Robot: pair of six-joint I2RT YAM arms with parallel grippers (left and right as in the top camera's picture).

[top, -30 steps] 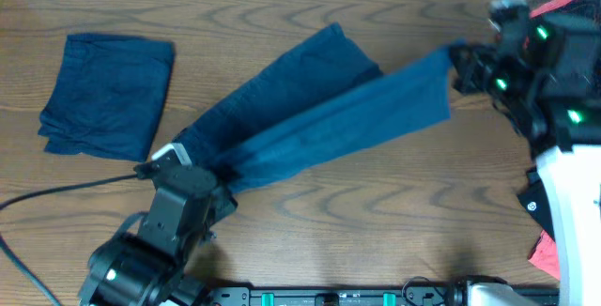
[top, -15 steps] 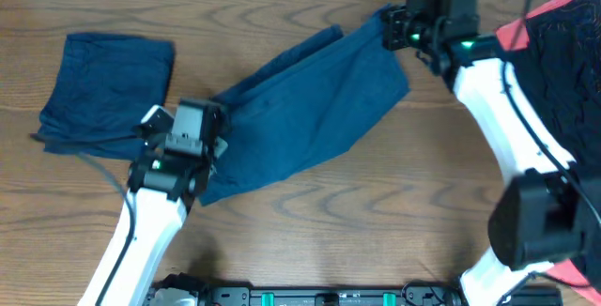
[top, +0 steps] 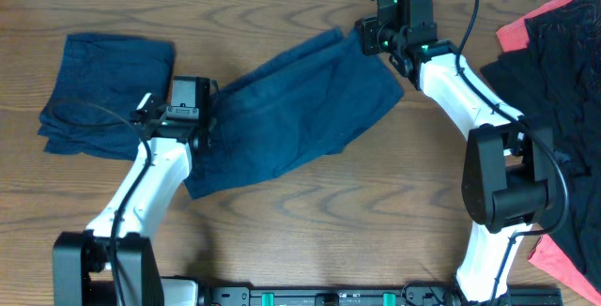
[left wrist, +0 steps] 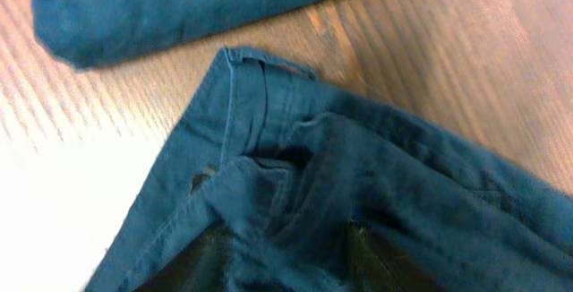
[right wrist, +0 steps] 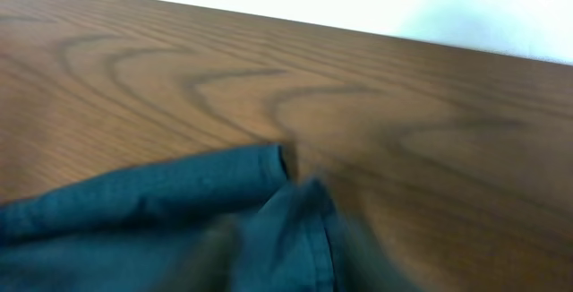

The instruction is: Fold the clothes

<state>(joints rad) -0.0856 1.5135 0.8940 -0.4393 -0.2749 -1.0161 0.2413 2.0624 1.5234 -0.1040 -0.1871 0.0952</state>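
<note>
Soft navy garment (top: 300, 109) with hemmed edges, lying diagonally mid-table, left gripper (top: 204, 128) at its 8 o'clock end, right gripper (top: 368, 37) at its 1 o'clock corner, both grips too blurred to tell, folded navy piece (top: 108, 95) at 9 o'clock, wood-grain table (top: 376, 231)

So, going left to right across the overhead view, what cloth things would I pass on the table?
First a folded navy-blue cloth square → a spread-out navy-blue cloth garment in the middle → a heap of black cloth with coral-red cloth peeking out.
</note>
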